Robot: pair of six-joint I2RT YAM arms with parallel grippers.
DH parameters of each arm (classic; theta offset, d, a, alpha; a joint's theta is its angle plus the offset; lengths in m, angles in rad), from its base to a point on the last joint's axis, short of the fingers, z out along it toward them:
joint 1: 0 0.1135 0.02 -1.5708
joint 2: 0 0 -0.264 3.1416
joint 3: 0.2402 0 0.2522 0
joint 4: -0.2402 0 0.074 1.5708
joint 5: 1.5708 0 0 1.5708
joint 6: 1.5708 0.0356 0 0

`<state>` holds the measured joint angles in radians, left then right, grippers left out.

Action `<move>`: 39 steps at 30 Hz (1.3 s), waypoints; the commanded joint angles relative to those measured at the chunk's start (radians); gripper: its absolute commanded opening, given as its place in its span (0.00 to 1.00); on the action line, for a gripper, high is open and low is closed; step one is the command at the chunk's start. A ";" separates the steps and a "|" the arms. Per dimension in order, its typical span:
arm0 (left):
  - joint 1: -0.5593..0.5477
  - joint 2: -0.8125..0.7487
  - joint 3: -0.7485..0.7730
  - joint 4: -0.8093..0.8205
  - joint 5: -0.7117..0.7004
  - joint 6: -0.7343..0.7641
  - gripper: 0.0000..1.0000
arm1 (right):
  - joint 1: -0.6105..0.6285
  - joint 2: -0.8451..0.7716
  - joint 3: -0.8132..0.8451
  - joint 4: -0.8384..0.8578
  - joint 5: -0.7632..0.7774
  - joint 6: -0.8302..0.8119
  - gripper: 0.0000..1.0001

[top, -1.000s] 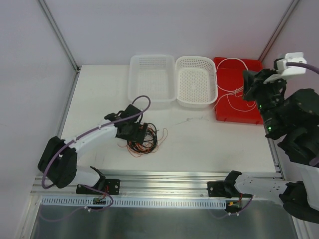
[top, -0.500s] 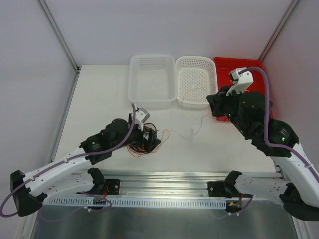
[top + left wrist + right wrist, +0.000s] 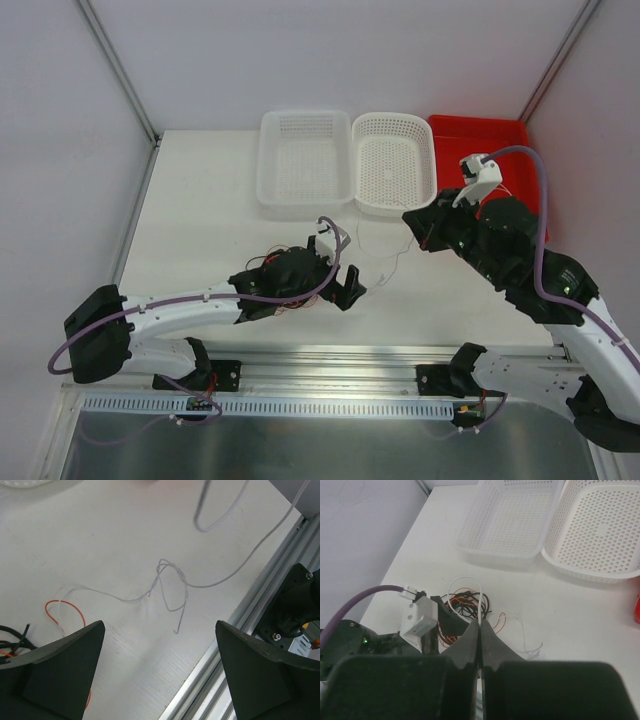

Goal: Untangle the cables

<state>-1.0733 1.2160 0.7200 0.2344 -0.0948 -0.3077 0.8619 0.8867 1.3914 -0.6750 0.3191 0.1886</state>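
two grippers, two states: our right gripper (image 3: pixel 480 625) is pinched tight on a thin white cable (image 3: pixel 465 580), which trails down onto the table (image 3: pixel 200 200) near centre. our left gripper (image 3: pixel 160 625) hangs spread wide just above its loose loops. left of that, the black and orange-red tangle (image 3: pixel 470 602) lies under our left arm.
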 commanded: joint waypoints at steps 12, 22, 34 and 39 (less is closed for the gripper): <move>-0.086 0.266 0.114 0.181 -0.003 -0.102 0.70 | -0.001 -0.049 -0.028 0.029 -0.022 0.049 0.01; -0.086 0.266 0.090 0.183 -0.011 -0.110 0.08 | -0.003 -0.072 -0.034 0.003 0.024 0.029 0.01; -0.021 0.085 -0.040 -0.016 -0.344 -0.280 0.00 | -0.004 -0.150 -0.035 -0.178 0.307 -0.043 0.01; 0.134 -0.065 -0.144 -0.130 -0.353 -0.445 0.00 | -0.004 -0.195 -0.029 -0.253 0.443 -0.058 0.01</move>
<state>-1.0023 1.2324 0.6243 0.1986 -0.3698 -0.6102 0.8616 0.7143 1.3468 -0.8680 0.6216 0.1627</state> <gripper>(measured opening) 0.009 0.019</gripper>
